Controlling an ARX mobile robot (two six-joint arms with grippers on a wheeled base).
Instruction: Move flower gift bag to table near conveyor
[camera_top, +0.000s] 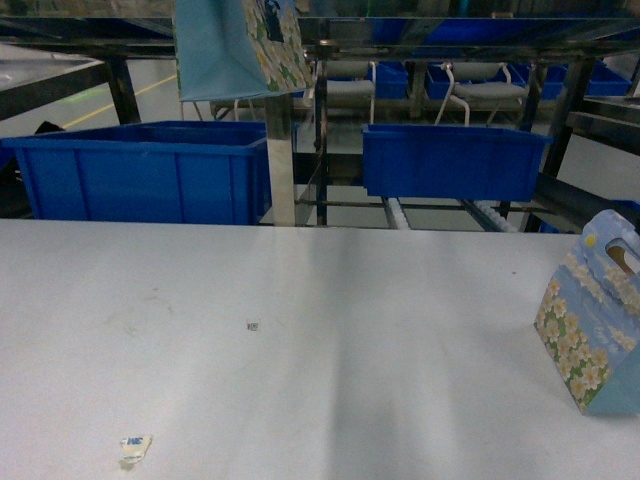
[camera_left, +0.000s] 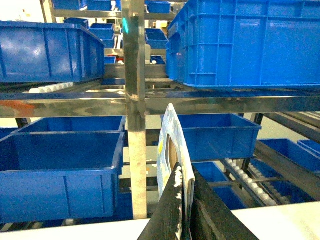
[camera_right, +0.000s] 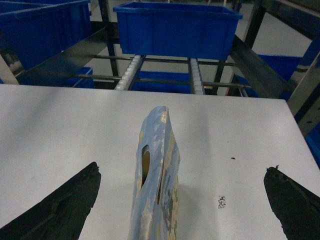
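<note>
While carrying the flower gift bag (camera_top: 240, 45) high at the left, pinched by its top edge between the closed jaws of the left gripper (camera_left: 189, 212), risks a snag more than a drop. Hangs well above the table (camera_top: 300, 380), close in front of the conveyor (camera_top: 282, 170), with the steel upright (camera_left: 135, 125) just beside the bag's left edge in the wrist view. Could swing into that upright or catch a cross rail on any sideways sweep or hurried descent. Could also twist in so thin a pinch and land tilted, then tip. Below and left, no room beyond the table's far edge: left blue bin (camera_top: 140, 180) right behind it. Toward the middle, plenty of bare white top, apart from a paper scrap (camera_top: 134, 447) near the front and a tiny speck further in. Further right, right blue bin (camera_top: 450, 160) and rollers (camera_top: 398, 213) past the far edge. At the far right, a second flower bag (camera_top: 595, 320) upright on the table near its right edge, straddled by the right gripper (camera_right: 185, 200), jaws spread wide and touching nothing. Could knock that bag over, or off the edge, with a careless closing or shift.
</note>
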